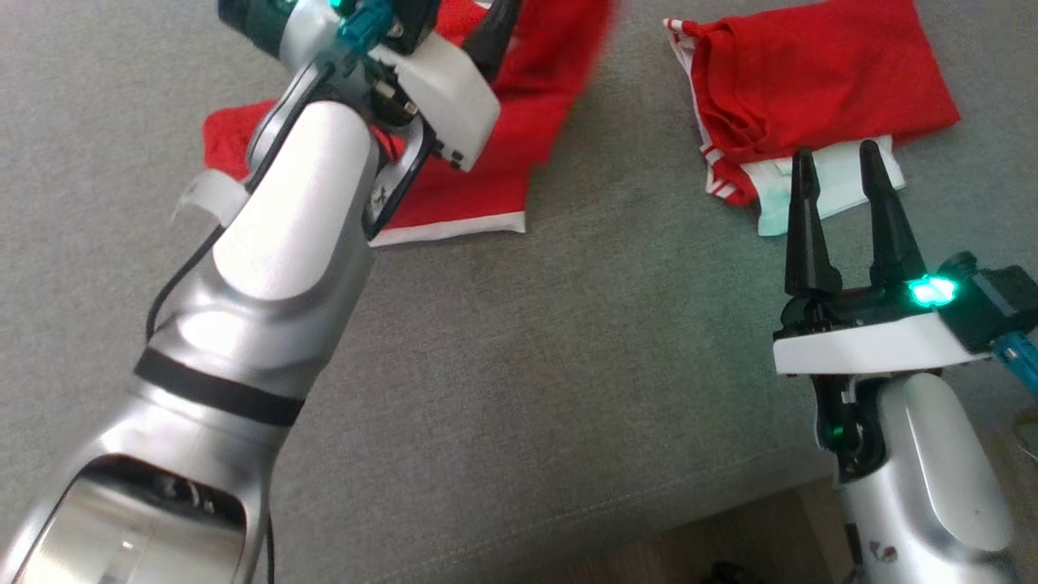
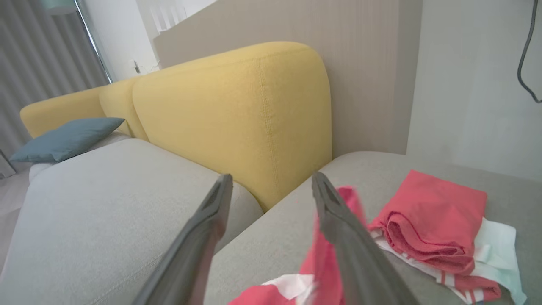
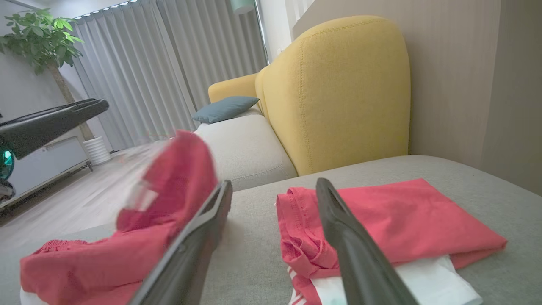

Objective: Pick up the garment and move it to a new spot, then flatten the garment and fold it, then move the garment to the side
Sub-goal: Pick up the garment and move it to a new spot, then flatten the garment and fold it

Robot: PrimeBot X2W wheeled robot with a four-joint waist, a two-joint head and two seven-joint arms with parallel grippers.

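Garment: a red garment (image 1: 478,199) with a white hem lies crumpled on the grey sofa seat (image 1: 568,365), upper left of centre in the head view, partly under the left forearm (image 1: 284,243).
Garment's raised part: one flap stands up off the seat, blurred, at the top edge of the head view and left of centre in the right wrist view (image 3: 178,169).
Left gripper: the left gripper (image 2: 272,178) is above the garment; its two fingers stand wide apart with the sofa and part of the garment showing between them.
Contact: in the left wrist view the red cloth (image 2: 322,271) is along the inner side of the right-hand finger and in the gap at the bottom; whether it touches the finger cannot be told.
Right gripper: the right gripper (image 1: 836,154) is at the lower right of the head view, fingers spread and empty, tips pointing at the near edge of the folded pile.
Folded pile: a folded pile (image 1: 811,73) at the upper right, a red piece on top of a white one with red stripes, well apart from the garment.
Backrest: a yellow backrest (image 2: 237,114) rises behind the seat.
Cushion: a blue cushion (image 2: 67,137) lies at the far left of the left wrist view.
Room: grey curtains (image 3: 169,63) and a potted plant (image 3: 42,42) in the upper left of the right wrist view.
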